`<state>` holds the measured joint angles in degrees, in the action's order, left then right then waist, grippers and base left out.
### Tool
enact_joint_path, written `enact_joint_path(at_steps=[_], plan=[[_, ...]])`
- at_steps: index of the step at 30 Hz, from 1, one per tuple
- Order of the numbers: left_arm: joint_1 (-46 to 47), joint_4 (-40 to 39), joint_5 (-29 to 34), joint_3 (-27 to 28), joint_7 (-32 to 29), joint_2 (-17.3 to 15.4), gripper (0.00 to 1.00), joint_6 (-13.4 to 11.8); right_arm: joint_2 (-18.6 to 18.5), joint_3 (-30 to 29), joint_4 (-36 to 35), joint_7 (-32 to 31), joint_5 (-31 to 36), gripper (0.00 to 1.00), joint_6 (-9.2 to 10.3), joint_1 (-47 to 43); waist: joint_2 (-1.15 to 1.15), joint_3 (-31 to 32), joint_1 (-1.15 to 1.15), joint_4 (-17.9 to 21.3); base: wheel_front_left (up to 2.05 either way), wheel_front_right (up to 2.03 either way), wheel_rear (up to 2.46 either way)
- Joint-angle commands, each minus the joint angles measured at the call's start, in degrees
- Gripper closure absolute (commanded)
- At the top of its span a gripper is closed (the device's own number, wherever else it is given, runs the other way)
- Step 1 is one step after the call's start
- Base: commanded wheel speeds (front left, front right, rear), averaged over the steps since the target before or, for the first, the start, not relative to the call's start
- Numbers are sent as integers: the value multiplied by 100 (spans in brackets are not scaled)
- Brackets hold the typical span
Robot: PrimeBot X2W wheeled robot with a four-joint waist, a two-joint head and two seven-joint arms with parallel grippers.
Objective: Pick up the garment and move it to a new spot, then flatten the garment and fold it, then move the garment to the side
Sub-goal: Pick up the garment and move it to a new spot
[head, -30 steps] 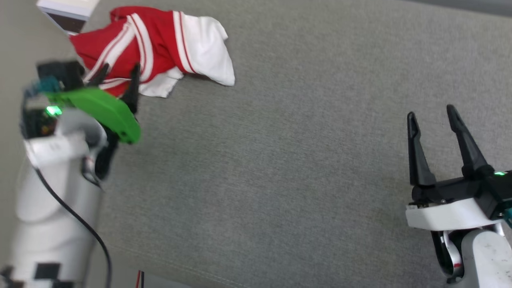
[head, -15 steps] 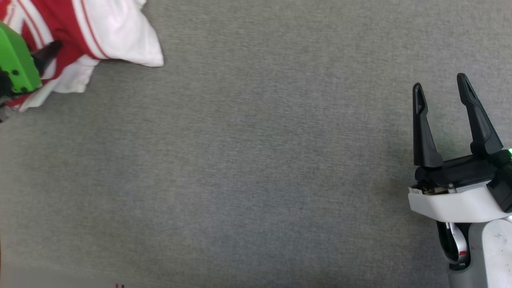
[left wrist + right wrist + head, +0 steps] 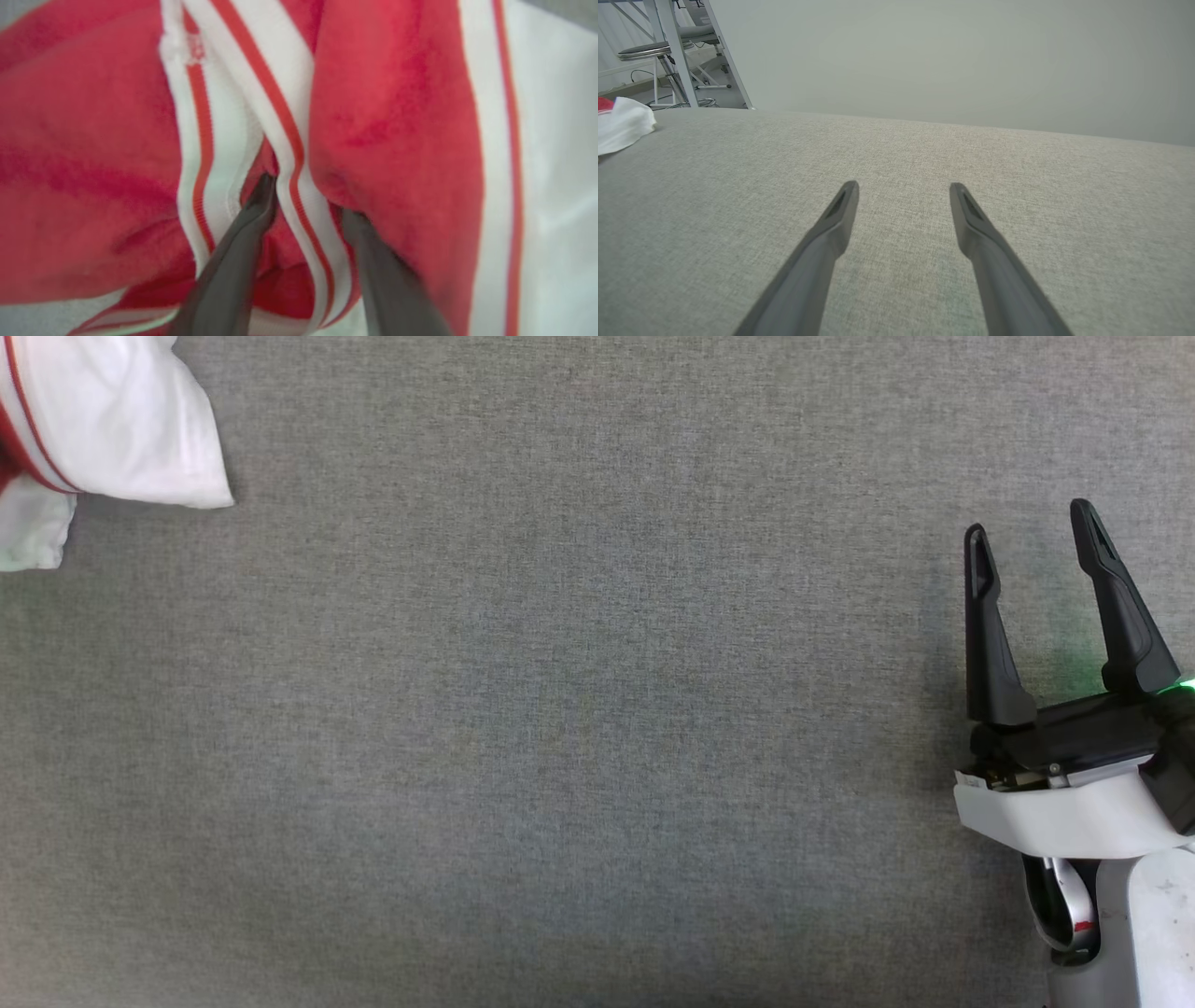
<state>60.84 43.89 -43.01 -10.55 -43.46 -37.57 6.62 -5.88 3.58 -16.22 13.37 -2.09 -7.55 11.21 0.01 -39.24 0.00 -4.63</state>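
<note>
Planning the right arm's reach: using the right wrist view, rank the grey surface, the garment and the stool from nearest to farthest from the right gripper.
1. The grey surface, directly beneath the right gripper.
2. The garment, lying at the surface's far left.
3. The stool, beyond the surface's edge, upper left background.

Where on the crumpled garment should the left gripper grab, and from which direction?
Grip the raised ridge of white-and-red striped trim on the garment, one finger each side, coming in across the fold. It stands up narrow from the bunched cloth, so the fingers fit around it. The left gripper straddles it; the flat white sleeve likely offers less to pinch.
</note>
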Motion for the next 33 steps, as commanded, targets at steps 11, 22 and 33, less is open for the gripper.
enact_joint_path(at_steps=[11, 22, 33], plan=[[-216, 44, -7, -145, 1120, 163, 100, 75, 30, 66, 205, 37, 55, 0, 6, -6, -1, 640, 0, -130, 0, 0, 0], [-250, -514, 325, -521, 2788, 138, 100, 85, 170, 31, 678, 127, -47, 0, 6, -277, -1, 1882, 0, -146, 0, 0, 0], [-385, -1725, 607, -1198, 3356, 503, 100, 82, 292, -77, 873, 160, -207, 0, 6, -444, -1, 2655, 0, 95, 0, 0, 0]])
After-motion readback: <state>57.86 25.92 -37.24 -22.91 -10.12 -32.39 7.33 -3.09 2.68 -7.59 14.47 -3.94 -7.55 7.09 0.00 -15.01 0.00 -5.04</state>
